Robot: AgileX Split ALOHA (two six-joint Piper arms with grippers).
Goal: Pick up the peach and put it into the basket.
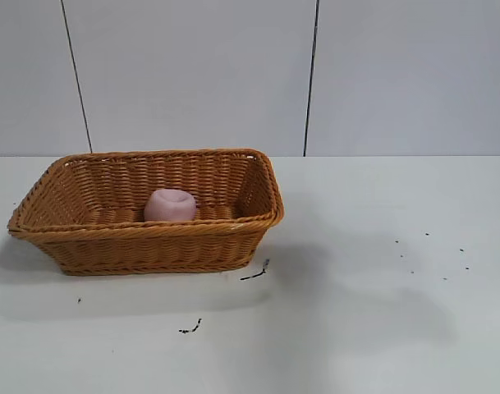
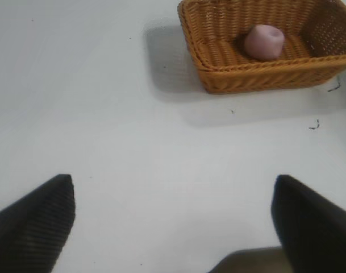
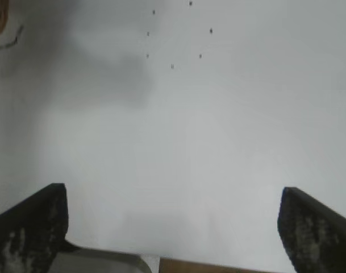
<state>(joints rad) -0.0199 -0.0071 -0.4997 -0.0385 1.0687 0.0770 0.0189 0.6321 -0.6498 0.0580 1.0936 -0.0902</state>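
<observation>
Neither arm appears in the exterior view; only soft shadows fall on the white table (image 1: 381,246) right of the basket (image 1: 151,242). In the left wrist view the basket's far corner is cut off by the frame edge; in the right wrist view only a sliver of wicker shows at one corner, too little to judge. The peach's (image 1: 170,205) lower part is hidden behind the near wall in the exterior view.

The peach lies inside the basket, on its floor, roughly mid-length; it is a matte pale-pink rounded lump with a dimple on top. The basket is rectangular, orange-brown woven wicker, sides flared, rim braided.

Left gripper (image 2: 173,222): fingers spread wide apart, dark and ribbed, nothing between them; bare table beneath, basket well away. Right gripper (image 3: 173,227): fingers likewise wide apart and empty, dark with pale scuffing; over bare table.

Small dark specks (image 1: 434,254) and two thin dark scraps (image 1: 254,272) lie on the table surface; their material cannot be made out.
</observation>
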